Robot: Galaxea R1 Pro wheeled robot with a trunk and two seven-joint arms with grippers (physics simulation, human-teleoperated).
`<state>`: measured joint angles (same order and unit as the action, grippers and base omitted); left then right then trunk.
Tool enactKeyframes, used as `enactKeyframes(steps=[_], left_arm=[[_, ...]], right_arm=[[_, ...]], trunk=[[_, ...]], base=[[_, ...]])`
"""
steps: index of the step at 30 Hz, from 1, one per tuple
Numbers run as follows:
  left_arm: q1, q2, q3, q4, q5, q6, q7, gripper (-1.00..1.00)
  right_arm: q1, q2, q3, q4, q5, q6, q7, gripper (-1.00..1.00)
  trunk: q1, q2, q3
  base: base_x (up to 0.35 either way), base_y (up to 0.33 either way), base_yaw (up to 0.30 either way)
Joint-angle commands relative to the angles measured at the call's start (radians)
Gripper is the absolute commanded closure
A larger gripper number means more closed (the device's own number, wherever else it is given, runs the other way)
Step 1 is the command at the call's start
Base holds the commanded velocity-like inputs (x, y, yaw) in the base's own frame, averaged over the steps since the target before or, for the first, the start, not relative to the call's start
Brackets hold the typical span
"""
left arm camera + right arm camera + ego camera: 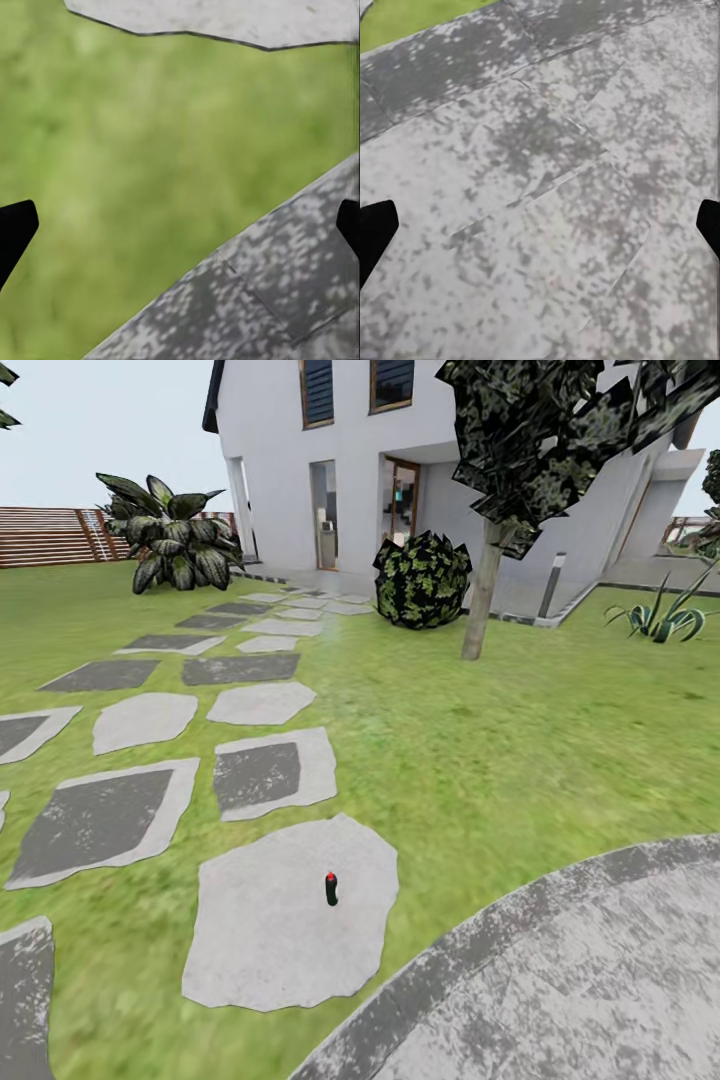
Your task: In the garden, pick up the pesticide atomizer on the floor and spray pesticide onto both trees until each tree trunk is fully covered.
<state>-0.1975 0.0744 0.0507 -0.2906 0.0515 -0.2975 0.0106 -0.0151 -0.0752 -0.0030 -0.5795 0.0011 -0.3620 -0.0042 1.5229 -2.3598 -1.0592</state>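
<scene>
Pesticide atomizer (331,889) upright near the centre of a pale stone slab (270,950), open lawn (520,760) around it, paved circle (600,980) edge just beside. Left end effector (180,225) and right end effector (540,225) both spread wide, empty.

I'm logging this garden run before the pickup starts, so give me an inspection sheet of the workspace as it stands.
Surface: pale grey irregular stone slab set in green grass lawn; rough grey paved circle beside it.
Job's things: small dark cylindrical atomizer bottle with red top stands upright on that slab; one tree with a mottled grey-brown trunk stands far behind it on the lawn.
Clutter: nothing seen near the bottle.
Grippers: left gripper over the grass and the circle's edge, black fingers wide apart; right gripper over the paving, fingers wide apart. Both hold nothing.
Cables: nothing seen.
Surroundings: white house, brown slatted wooden fence, round leafy bush.
</scene>
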Motion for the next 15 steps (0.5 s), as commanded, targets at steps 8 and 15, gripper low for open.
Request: enactKeyframes(steps=[8, 15], left_arm=[[0.000, 0.000, 0.000, 0.001, 0.005, -0.003, 0.000, -1.00], [0.000, -0.001, 0.000, 0.001, 0.005, -0.003, -0.001, -1.00]], right_arm=[[0.000, 0.000, 0.001, 0.000, 0.000, -0.003, 0.001, -1.00], [-0.001, 0.001, 0.001, 0.000, 0.000, -0.003, 0.001, -1.00]], trunk=[[0.000, 0.000, -0.001], [0.000, 0.000, -0.001]], base=[[0.336, -0.131, 0.000], [0.266, -0.193, 0.000]])
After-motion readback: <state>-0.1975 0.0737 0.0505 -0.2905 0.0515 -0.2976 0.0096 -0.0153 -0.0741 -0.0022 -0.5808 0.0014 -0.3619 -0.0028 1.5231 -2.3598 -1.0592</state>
